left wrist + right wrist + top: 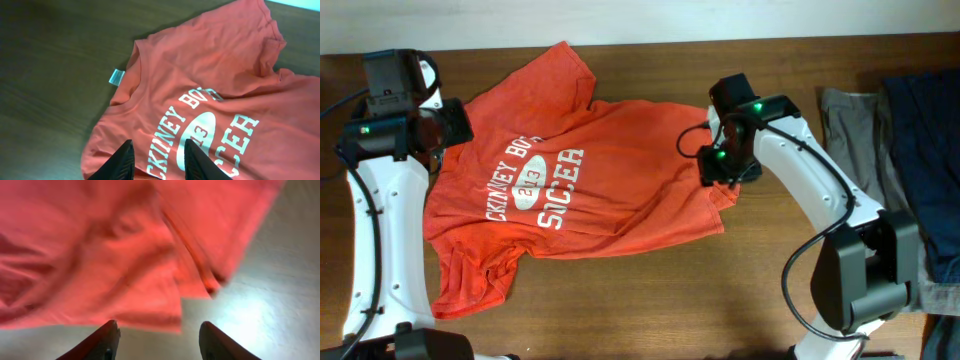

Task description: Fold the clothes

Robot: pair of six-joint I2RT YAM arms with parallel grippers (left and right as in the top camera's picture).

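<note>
Two grippers: both partly open, gripping nothing.
Left gripper (159, 162): over the orange-red short-sleeved T-shirt (610, 170), which lies print-up; collar and bare table ahead-left.
Right gripper (160, 345): shirt's hem edge just ahead; brown wooden table (650, 300) open beneath.
Behind right gripper: grey and navy cloth garments (880, 130), side by side.

We see two arms built alike. Our left arm (382, 215) and right arm (810, 175) both wear smooth white shells over their long links, with blocky black housings at the joints. The biggest housing (860, 275) sits low on the right arm. A green light (363, 129) glows on the left arm, and another (720, 154) glows by the right wrist. A thin black cable (786, 285) loops beside the right arm. The left claw (159, 146) and right claw (159, 326) each end in two matte black, tapering fingers.
</note>
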